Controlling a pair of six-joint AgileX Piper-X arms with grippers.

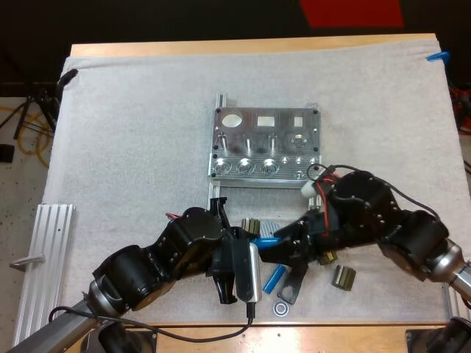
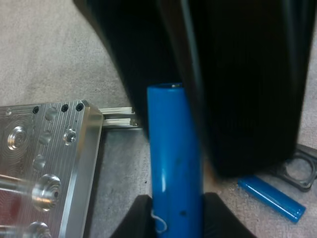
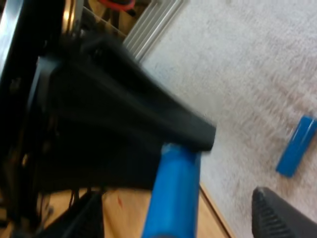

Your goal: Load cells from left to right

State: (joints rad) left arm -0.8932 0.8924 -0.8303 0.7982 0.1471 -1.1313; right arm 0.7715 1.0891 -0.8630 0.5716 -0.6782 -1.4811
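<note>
In the high view the metal fixture (image 1: 265, 143) lies at the middle of the white mat (image 1: 132, 132); the two grippers meet just at 6 o'clock from it; the left gripper (image 1: 246, 241) comes in from 8 o'clock and the right gripper (image 1: 285, 244) from 3 o'clock; between them shows a short piece of the held blue cell (image 1: 266, 240); a second blue cell (image 1: 274, 278) lies free on the mat at 6 o'clock from the grippers; I count one fixture, two blue cells, three small dark parts (image 1: 344, 277) (one at 12 o'clock from the grippers, two near 4 o'clock) and one small ring (image 1: 280, 307) by the near edge of the mat

In the left wrist view its own fingers (image 2: 136, 220) press on the held blue cell from both sides at its near end, so this gripper is closed on it; the far end of the cell reaches the black body of the right gripper; the second blue cell lies on the mat next to a black ring-shaped part (image 2: 302, 171)

In the right wrist view its own fingers (image 3: 277, 218) stand wide apart; the held blue cell passes between them and touches neither, so this gripper has hold of nothing

I judge the cell to be stiff, light and smooth; being round it may slip or roll; it is best taken across its side near the middle, so that one end is free for the fixture
</note>
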